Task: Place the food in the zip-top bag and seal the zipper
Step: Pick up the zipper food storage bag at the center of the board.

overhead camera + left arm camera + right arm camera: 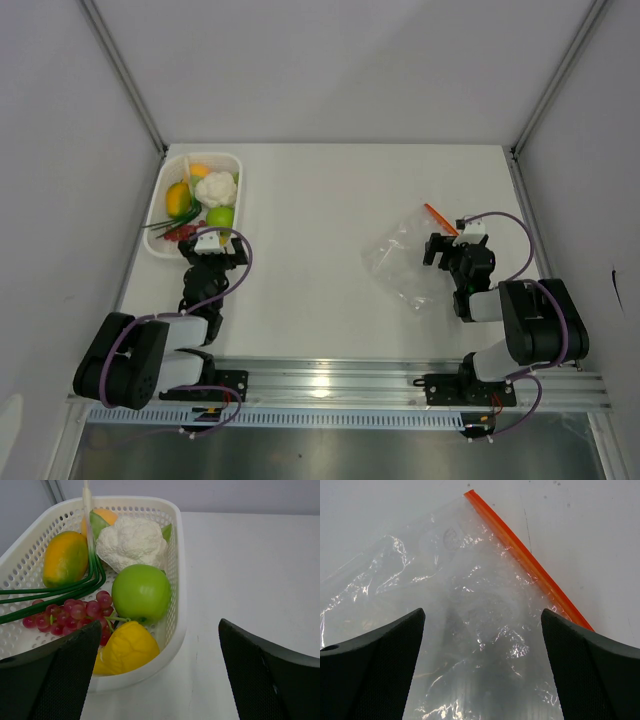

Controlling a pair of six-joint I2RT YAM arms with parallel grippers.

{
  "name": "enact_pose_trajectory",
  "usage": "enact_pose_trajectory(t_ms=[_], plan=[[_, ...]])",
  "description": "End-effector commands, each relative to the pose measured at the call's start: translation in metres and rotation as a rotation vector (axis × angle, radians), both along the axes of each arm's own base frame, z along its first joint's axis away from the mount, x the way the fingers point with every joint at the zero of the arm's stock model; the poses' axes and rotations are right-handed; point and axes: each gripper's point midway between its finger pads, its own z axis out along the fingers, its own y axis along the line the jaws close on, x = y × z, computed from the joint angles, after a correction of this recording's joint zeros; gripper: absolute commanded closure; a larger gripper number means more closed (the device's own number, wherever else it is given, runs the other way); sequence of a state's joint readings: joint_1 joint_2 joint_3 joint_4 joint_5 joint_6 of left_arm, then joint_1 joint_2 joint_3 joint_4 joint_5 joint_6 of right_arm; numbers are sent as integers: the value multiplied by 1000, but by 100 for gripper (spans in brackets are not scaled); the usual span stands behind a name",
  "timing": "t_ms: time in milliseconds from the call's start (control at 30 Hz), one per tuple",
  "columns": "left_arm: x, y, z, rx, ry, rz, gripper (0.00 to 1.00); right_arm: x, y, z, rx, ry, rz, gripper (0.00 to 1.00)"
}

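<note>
**A:** Overhead first. How do the arms stand?

**B:** The left gripper (pixel 207 240) sits at the near end of the white basket (pixel 160 205), with the food (pixel 205 195) just ahead of it. The right gripper (pixel 445 250) hovers over one edge of the zip-top bag (pixel 400 262), which lies on the table (pixel 320 220). The zipper (pixel 438 218) is just beyond its fingers.

**A:** And the left wrist camera?

**B:** Jaws spread wide, gripping nothing, with the basket's near corner below them. The yellow fruit (pixel 127 647) is nearest and the green apple (pixel 141 592) just past it. The red grapes (pixel 75 612) lie toward the left finger, and the cauliflower (pixel 132 542) is farther ahead.

**A:** Right wrist?

**B:** Also released, holding nothing. The bag fills the space below and ahead, and the zipper runs diagonally from far ahead down to the right finger (pixel 592 670)
</note>
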State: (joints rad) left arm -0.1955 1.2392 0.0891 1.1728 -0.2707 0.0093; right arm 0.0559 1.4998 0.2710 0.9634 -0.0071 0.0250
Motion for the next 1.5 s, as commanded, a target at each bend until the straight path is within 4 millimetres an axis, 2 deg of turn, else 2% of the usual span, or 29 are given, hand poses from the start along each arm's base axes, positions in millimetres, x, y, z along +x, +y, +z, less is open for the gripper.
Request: enact_pose_trajectory(t_ms=[0,167,200,233,267,333,367,400,433,467,500,533,567,600,633,667,700,767,800,833,867,933,967,1100,1167,1200,1233,1267,1467], plan=[[8,4,26,11,-81,19,1,11,-4,26,-19,-95,-17,1],[8,9,30,-6,-91,38,0,10,-12,30,-28,-75,-76,1],[5,8,27,1,-85,30,1,11,-12,47,-32,-107,-91,1],[4,7,31,-1,-101,20,1,11,-13,54,-43,-114,-106,1],[1,7,33,-2,-115,17,0,7,-13,50,-57,-72,-125,1],[-2,13,36,-12,-117,56,0,9,-15,83,-55,-125,-152,1],[-2,20,33,-16,-90,98,1,4,-14,79,-46,-77,-163,1],[-5,22,44,-32,-111,125,0,3,-14,86,-36,-74,-186,1],[-3,23,59,-38,-130,134,0,6,-15,111,-9,-112,-213,1],[-4,21,52,-20,-81,120,0,-1,-21,100,-2,-28,-262,0],[-6,18,60,-16,-102,104,1,-3,-26,104,87,-6,-338,1],[-10,17,82,-32,-162,96,1,1,-34,127,134,-23,-404,1],[-13,17,79,-28,-132,97,0,-9,-37,111,146,93,-424,1],[-16,16,81,-44,-125,96,0,-11,-50,108,185,138,-442,1],[-22,17,104,-98,-178,99,0,-9,-25,106,247,197,-274,1],[-26,25,114,-137,-187,146,0,-11,-25,105,269,255,-233,1],[-29,26,109,-219,-138,171,1,-11,-32,107,337,269,-245,1],[-41,34,134,-326,-178,214,1,-14,-32,100,455,311,-245,1],[-45,32,124,-390,-135,214,1,-14,-47,100,546,310,-305,1],[-52,30,138,-429,-174,195,1,-11,-36,109,614,289,-195,1],[-54,22,145,-475,-185,144,1,-12,-35,100,649,306,-157,1],[-64,14,157,-514,-217,76,0,-12,-39,96,689,334,-114,1],[-68,8,164,-563,-230,37,0,-4,-44,91,685,372,-118,1],[-84,3,161,-656,-160,27,1,4,-55,67,635,476,-116,2],[-90,1,151,-638,-70,33,1,8,-55,61,619,495,-96,3],[-94,-5,160,-630,-56,-3,1,11,-57,53,617,514,-97,4],[-97,-7,148,-607,7,0,0,14,-58,50,614,517,-95,5],[-97,-9,147,-576,27,-13,0,15,-59,45,612,527,-94,6],[-102,-36,158,-540,71,-174,1,31,-48,16,512,632,-51,11]])
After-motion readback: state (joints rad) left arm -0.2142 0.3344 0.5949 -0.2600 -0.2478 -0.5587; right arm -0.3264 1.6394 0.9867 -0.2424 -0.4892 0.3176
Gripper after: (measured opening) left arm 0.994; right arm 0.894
